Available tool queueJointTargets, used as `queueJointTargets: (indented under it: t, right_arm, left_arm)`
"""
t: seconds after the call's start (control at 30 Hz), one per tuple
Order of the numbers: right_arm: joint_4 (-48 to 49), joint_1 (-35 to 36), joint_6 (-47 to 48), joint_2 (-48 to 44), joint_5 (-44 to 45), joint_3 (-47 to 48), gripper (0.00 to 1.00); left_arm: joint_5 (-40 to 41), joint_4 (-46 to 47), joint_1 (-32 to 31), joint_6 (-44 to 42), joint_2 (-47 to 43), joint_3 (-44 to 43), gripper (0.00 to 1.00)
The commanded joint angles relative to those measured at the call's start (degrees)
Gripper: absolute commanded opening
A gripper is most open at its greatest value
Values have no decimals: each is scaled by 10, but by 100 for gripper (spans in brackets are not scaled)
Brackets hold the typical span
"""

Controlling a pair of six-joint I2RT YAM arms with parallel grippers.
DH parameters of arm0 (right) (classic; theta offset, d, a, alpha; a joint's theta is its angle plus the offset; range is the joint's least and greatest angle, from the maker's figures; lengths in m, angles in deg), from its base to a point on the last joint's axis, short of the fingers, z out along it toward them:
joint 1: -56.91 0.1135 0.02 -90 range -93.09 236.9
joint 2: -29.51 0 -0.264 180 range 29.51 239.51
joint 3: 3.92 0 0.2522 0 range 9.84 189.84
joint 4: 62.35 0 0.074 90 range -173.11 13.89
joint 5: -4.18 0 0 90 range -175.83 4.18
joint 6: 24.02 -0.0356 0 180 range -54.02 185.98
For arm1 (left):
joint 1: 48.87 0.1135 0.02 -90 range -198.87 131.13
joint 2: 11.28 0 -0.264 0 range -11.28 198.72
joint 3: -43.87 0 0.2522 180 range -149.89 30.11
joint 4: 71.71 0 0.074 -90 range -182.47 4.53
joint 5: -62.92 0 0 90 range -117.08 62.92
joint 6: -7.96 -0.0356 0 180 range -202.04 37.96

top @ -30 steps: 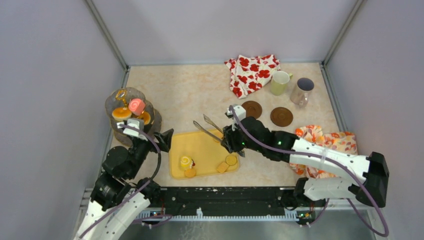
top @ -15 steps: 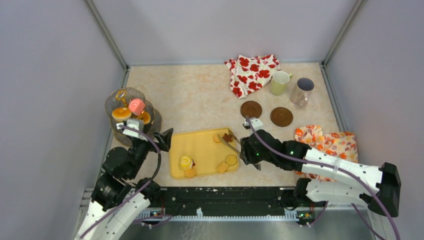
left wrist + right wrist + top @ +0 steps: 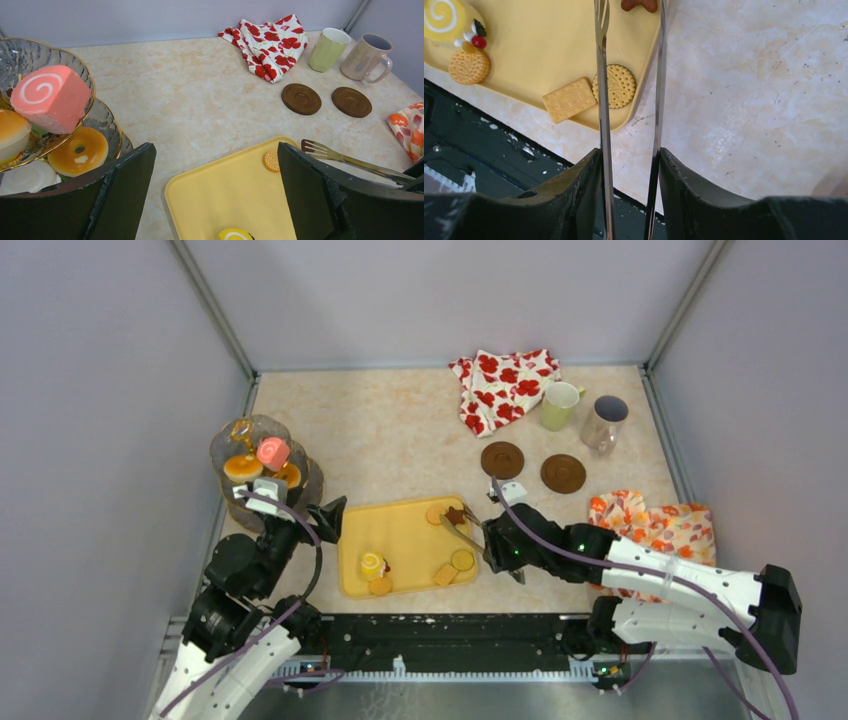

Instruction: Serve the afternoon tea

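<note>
Marbling in beige and cream covered the surface [image 3: 380, 430] in the top view, boxed in by plain grey walls [image 3: 100, 390]. At its left stood a tiered stand [image 3: 222, 445] of ribbed glass. Near the front edge lay a smooth yellow tray [image 3: 405, 530] with rounded corners. At the far right a pale-yellow mug [image 3: 559, 405] and a greyish mug [image 3: 603, 421] stood side by side, next to a red-flowered cloth [image 3: 505, 385] and behind two round brown coasters [image 3: 502, 459].

From the left wrist, the left jaws gaped wide with nothing between them. A spongy pink swirl roll [image 3: 50, 97] sat on the stand's upper tier and a glossy orange tart [image 3: 78, 150] on the tier below.

From the right wrist, the right jaws pressed on the two thin arms of shiny metal tongs [image 3: 603, 100], whose tips reached over the tray's corner. On the tray lay a dimpled round biscuit [image 3: 616, 86] just beside a rectangular biscuit [image 3: 569, 99], with a yellow swirl roll [image 3: 446, 20] farther off.
</note>
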Motion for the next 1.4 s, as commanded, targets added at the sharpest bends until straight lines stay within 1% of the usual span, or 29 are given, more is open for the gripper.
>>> queueJointTargets:
  t: [0.0, 0.6, 0.73, 1.03, 1.37]
  right_arm:
    - [21, -6, -5, -7, 1, -6, 44]
    - [65, -11, 5, 15, -27, -29, 44]
    - [57, -11, 9, 10, -18, -29, 42]
    - [60, -11, 8, -2, -3, -45, 35]
    - [60, -11, 3, -16, -9, -36, 34]
  left_arm:
    - [4, 30, 2, -7, 4, -2, 99]
    - [1, 31, 2, -8, 8, -2, 99]
    - [1, 32, 2, -8, 9, -3, 99]
    - [2, 28, 1, -6, 5, -4, 99]
    - [3, 28, 2, -3, 5, -5, 99]
